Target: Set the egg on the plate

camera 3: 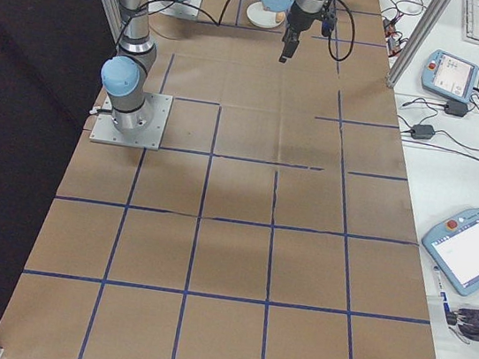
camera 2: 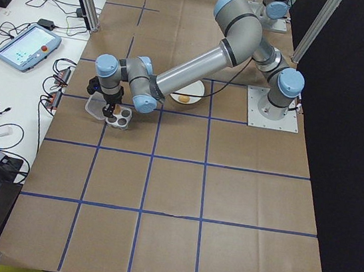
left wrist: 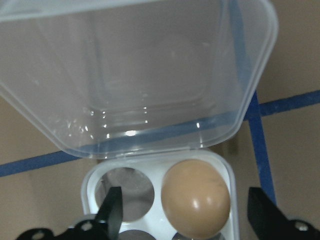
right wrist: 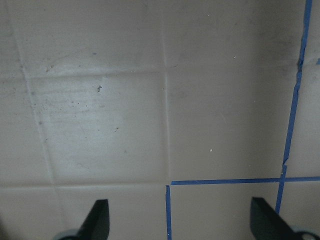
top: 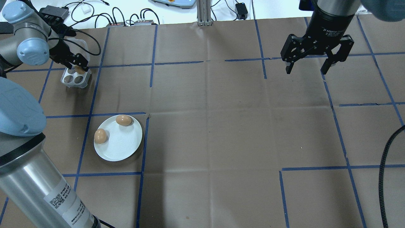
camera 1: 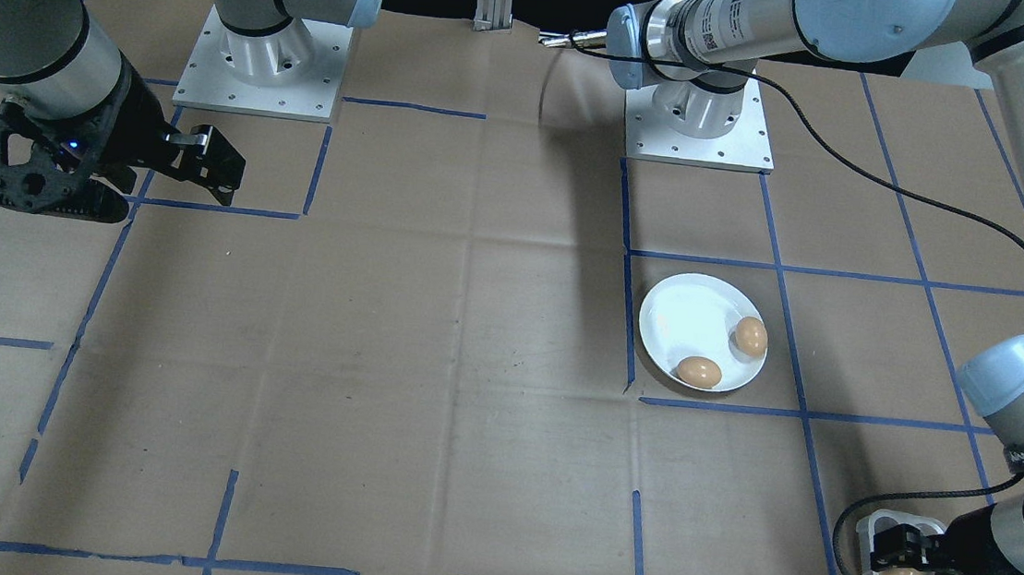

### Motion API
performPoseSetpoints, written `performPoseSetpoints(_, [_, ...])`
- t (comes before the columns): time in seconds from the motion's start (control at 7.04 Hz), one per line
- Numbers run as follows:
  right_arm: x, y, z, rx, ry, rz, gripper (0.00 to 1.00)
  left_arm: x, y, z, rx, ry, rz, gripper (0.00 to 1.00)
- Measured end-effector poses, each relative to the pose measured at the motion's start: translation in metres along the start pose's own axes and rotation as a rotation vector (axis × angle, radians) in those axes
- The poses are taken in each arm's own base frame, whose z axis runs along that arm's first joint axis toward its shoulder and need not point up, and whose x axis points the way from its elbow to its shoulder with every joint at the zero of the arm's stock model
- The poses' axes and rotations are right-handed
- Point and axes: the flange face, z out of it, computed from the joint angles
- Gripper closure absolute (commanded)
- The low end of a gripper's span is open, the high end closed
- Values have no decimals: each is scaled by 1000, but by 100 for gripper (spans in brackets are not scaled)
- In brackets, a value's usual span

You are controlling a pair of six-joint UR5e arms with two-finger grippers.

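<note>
Now | egg (left wrist: 195, 198) in tray (left wrist: 220, 170) | between spread left jaws

The plate (top: 118, 147) is glossy white, like glazed ceramic. The eggs (top: 123, 120) have smooth, faintly shiny brown shells. The egg tray (left wrist: 155, 170) is white plastic; its lid (left wrist: 135, 70), at twelve o'clock, is clear and glossy. The table (top: 221, 126) cover is matt brown paper, creased.

brown paper table cover (top: 221, 133) with blue tape grid lines (top: 152, 50), tangle of black cables (top: 126, 15) along the far edge
</note>
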Motion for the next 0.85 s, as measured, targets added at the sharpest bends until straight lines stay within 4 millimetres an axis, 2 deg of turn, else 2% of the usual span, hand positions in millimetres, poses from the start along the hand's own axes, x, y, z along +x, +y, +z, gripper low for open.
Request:
performPoseSetpoints(0.14, [0,0,0,0,0,0,0,0,0,0,1,1,0,51])
performPoseSetpoints(0.43, [0,0,0,0,1,0,0,1,0,-1,1,0,1,92])
performPoseSetpoints(0.57, [0,0,0,0,1,0,0,1,-1,-2,0,-2,3,100])
performPoseSetpoints(0.85, [0,0,0,0,1,0,0,3,-1,-10,2,-5,8,100])
